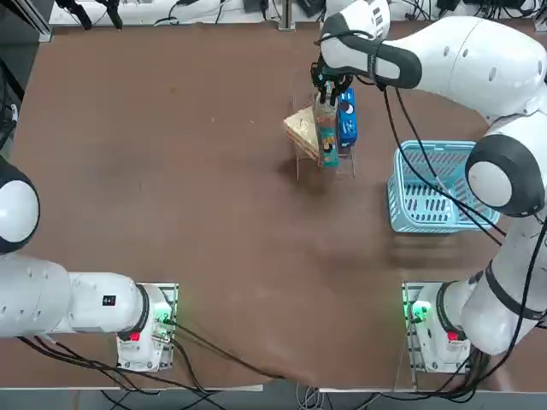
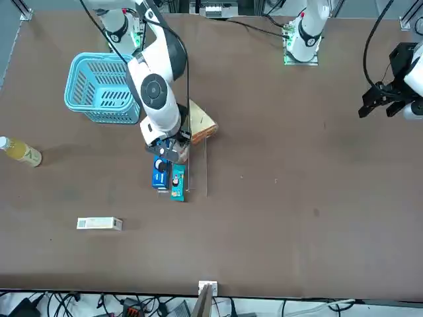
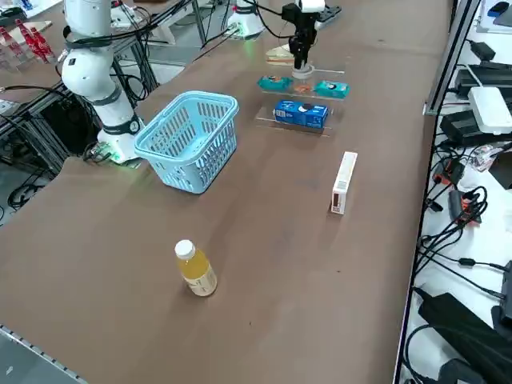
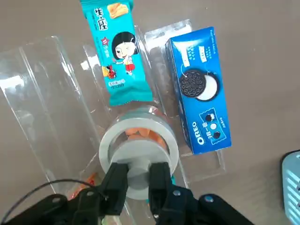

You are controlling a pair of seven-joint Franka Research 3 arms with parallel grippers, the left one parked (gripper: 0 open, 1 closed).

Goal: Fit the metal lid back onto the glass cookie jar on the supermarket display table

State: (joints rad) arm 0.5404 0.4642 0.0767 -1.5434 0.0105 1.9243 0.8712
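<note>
While hanging low over the clear plastic rack (image 4: 42,93) on the desk (image 1: 171,213), right claw (image 4: 139,180) pinching the metal lid (image 4: 138,161) between both fingers (image 4: 116,180), narrow grip, lid flat and grey. Directly under the claw, the glass jar (image 4: 138,136) with whitish rim, orange snacks visible inside; lid sitting half over the jar mouth, overlapping the rim on the claw's side, cannot tell if touching or just above. Just beyond the jar, away from the claw, teal snack packet (image 4: 116,51) lying on the rack. Beside the claw, blue cookie box (image 4: 200,89), close to the jar. On the other side of the claw, wrapped sandwich (image 1: 301,128), on the rack. Further off, toward the robot's base, blue basket (image 1: 427,188). Well apart from the claw, small bottle (image 3: 195,270) with yellow drink and a white carton (image 3: 344,182) lying on the desk.
</note>
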